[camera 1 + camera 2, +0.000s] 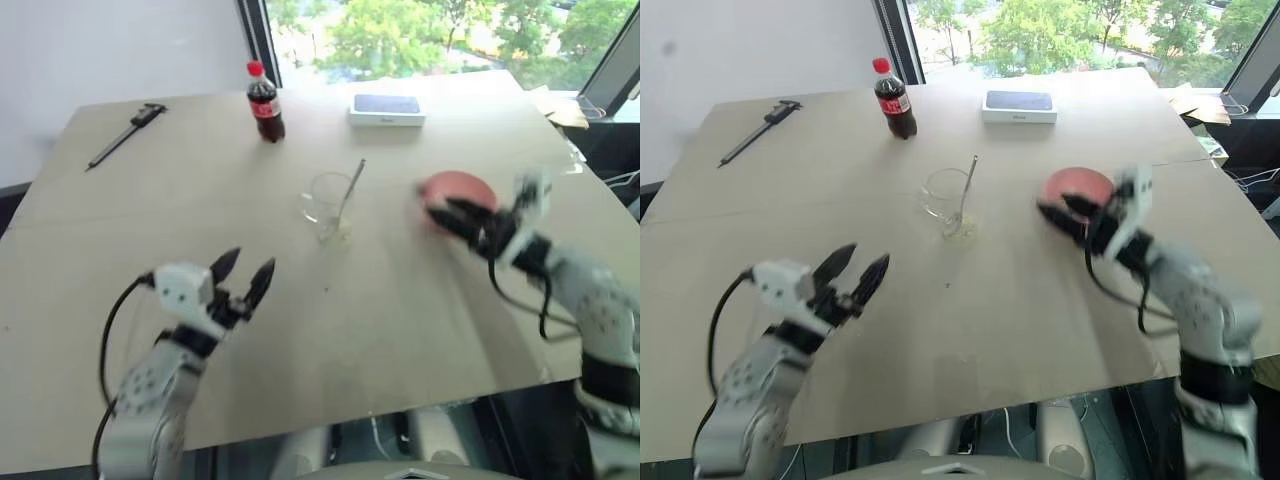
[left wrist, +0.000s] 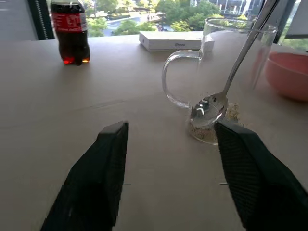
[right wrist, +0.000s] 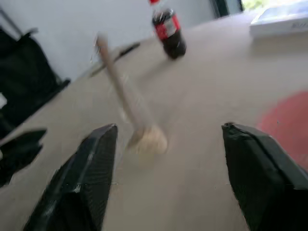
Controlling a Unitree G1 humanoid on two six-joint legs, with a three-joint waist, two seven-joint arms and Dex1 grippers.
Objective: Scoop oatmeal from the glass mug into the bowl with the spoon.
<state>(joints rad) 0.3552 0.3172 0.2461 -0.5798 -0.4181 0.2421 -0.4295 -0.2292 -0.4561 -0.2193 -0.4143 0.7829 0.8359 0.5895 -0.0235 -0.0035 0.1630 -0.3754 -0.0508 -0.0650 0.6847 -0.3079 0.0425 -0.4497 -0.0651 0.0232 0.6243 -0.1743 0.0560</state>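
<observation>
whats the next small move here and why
Probably bring the right gripper back to the slim silver spoon's handle and close on it. Both the right and the left gripper have open, empty jaws, the spoon stands loose in the clear glass mug, and pale oatmeal still lies at its bottom beside the pink bowl.

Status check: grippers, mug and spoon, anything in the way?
Left gripper open, empty; right gripper open at the pink bowl. Spoon standing in glass mug, oatmeal at bottom. Nothing in the way.

Clear glass mug point(image 1: 328, 203) upright, spoon point(image 1: 350, 192) leaning inside, pink bowl point(image 1: 455, 190) beside
</observation>
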